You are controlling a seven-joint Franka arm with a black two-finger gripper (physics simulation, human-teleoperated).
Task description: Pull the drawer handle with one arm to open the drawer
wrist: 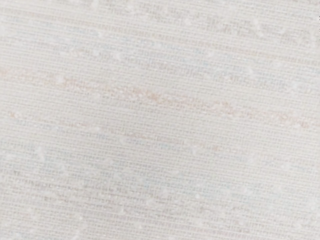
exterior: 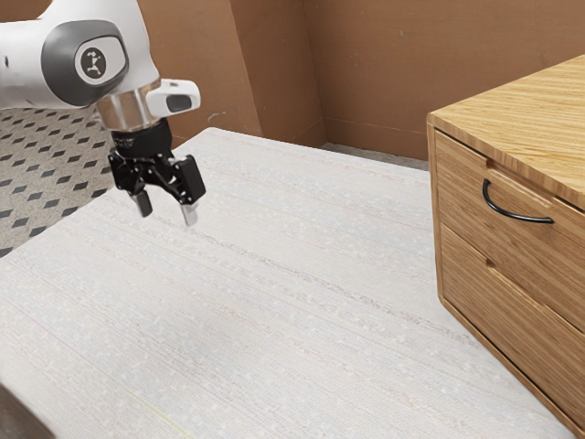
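Observation:
A wooden cabinet (exterior: 521, 238) stands at the exterior view's right edge, with two drawer fronts facing the table. The upper drawer (exterior: 512, 229) carries a thin black curved handle (exterior: 515, 212) and sits flush with the cabinet face, shut. My black gripper (exterior: 165, 209) hangs above the table at the exterior view's upper left, far from the handle, its two fingers pointing down and spread apart with nothing between them. Pale table surface (wrist: 160, 120) lies under my hand in the wrist view.
The whitish table (exterior: 274, 311) stretches between my hand and the cabinet. Brown walls (exterior: 366, 64) rise behind it, and patterned floor tiles (exterior: 46, 165) lie off the table's left edge.

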